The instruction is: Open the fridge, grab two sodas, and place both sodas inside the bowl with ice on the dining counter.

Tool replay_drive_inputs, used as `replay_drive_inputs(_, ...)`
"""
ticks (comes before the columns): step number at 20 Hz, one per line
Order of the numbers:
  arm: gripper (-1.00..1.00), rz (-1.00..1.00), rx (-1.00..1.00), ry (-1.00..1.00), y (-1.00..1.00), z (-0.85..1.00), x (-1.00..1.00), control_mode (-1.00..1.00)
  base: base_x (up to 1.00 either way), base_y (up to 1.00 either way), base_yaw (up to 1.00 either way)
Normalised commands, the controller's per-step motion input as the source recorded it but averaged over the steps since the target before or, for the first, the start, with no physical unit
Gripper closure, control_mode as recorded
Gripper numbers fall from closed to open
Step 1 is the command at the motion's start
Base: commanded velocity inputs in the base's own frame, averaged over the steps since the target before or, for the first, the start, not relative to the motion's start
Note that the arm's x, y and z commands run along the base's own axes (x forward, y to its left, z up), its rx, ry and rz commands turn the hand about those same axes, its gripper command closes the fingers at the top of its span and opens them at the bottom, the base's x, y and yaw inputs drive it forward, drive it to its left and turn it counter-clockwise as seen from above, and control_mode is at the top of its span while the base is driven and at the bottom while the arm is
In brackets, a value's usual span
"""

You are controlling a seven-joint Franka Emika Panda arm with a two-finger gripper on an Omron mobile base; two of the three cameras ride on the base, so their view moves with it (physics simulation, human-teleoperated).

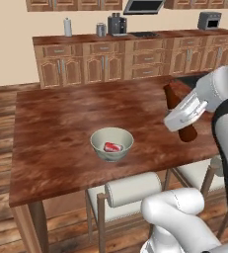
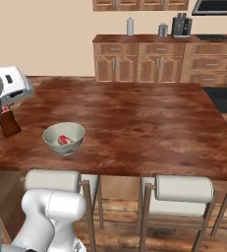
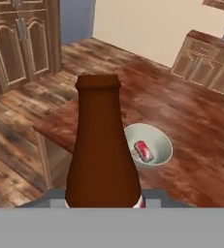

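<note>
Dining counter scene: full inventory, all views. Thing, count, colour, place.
dining counter: 1, reddish-brown wood, centre of the room.
bowl: 1, pale grey-green, on the dining counter near its front edge.
red can: 1, red with silver top, lying in the bowl.
brown bottle: 1, dark brown, held above the counter's end, apart from the bowl.
chairs: 2, wooden with pale backrests, tucked at the counter's front.
wall cabinets: 1 run, brown panelled, along the far wall.
toaster: 1, grey, on the wall cabinets' top.
gripper: 1, white, jaws shut on the brown bottle.
</note>
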Motion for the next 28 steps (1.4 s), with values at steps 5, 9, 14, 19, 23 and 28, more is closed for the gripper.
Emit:
replay_drive_inputs(5, 1.0, 0.13, -0.26, 0.38, 0.32, -0.68, 1.0, -1.0, 0.0, 0.0, 0.0)
replay_drive_inputs(9, 1.0, 0.24, -0.18, 0.34, 0.16, -0.72, 0.93, -1.0, 0.0, 0.0, 0.0)
replay_drive_inputs(14, 1.0, 0.25, -0.12, 0.19, 0.0, -0.62, 0.82, -1.0, 0.0, 0.0, 0.0)
replay_drive_inputs(19, 1.0, 0.16, -0.03, 0.01, 0.02, -0.4, 0.54, -1.0, 0.0, 0.0, 0.0)
replay_drive_inputs(23, 1.0, 0.08, -0.1, 0.04, 0.17, -0.46, 0.38, -1.0, 0.0, 0.0, 0.0)
replay_drive_inputs(28, 1.0, 0.08, -0.12, 0.07, 0.02, -0.4, 0.2, -1.0, 0.0, 0.0, 0.0)
